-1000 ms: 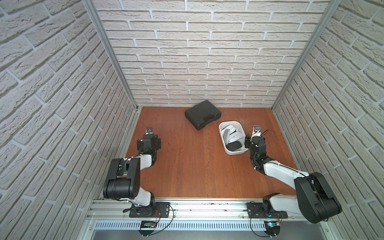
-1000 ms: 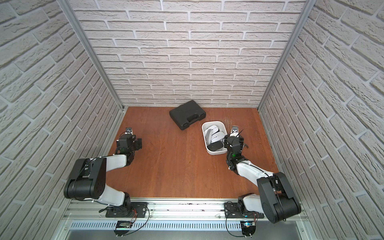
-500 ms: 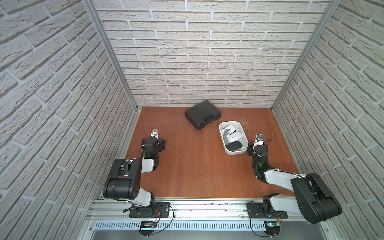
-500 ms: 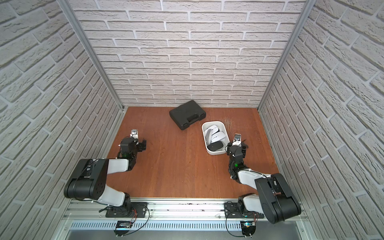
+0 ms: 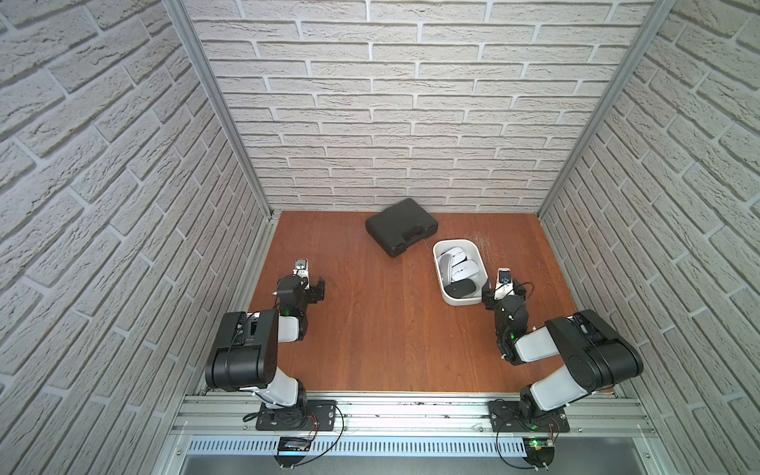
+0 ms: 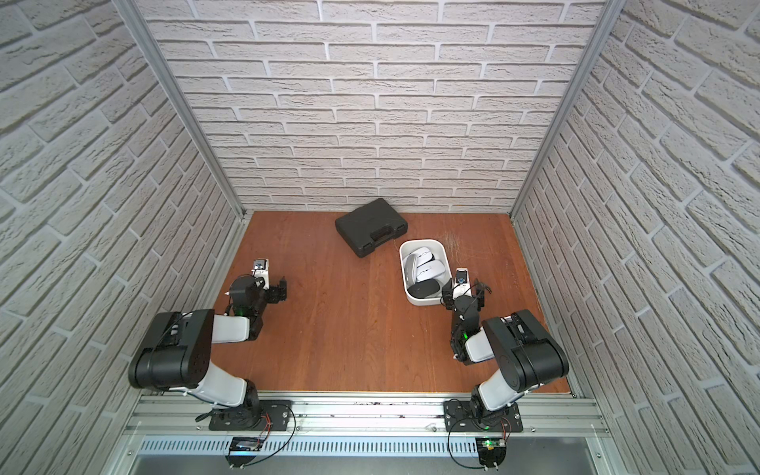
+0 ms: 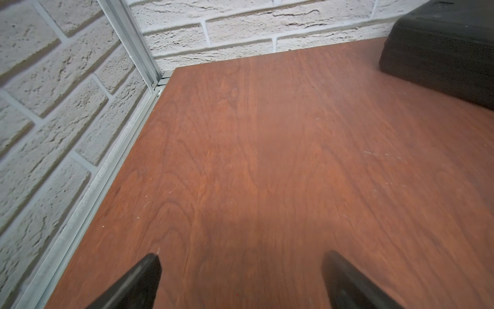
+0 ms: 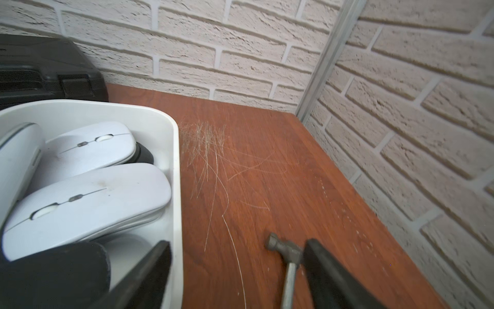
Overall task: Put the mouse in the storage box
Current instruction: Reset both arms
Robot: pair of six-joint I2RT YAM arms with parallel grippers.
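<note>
Your L gripper [image 7: 242, 256]: fingers spread wide, empty, over table [image 7: 267, 160]. Your R gripper [image 8: 238, 242]: fingers apart, empty, by storage box [image 5: 462, 300] corner. Box holds 3 white mice [image 5: 464, 269], 1 black mouse [image 5: 461, 288]; 1 black case [image 5: 401, 226] near it

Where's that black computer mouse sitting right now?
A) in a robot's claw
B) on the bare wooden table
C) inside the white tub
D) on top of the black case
C: the black mouse lies inside the storage box, at its near end next to the white mice.
</note>
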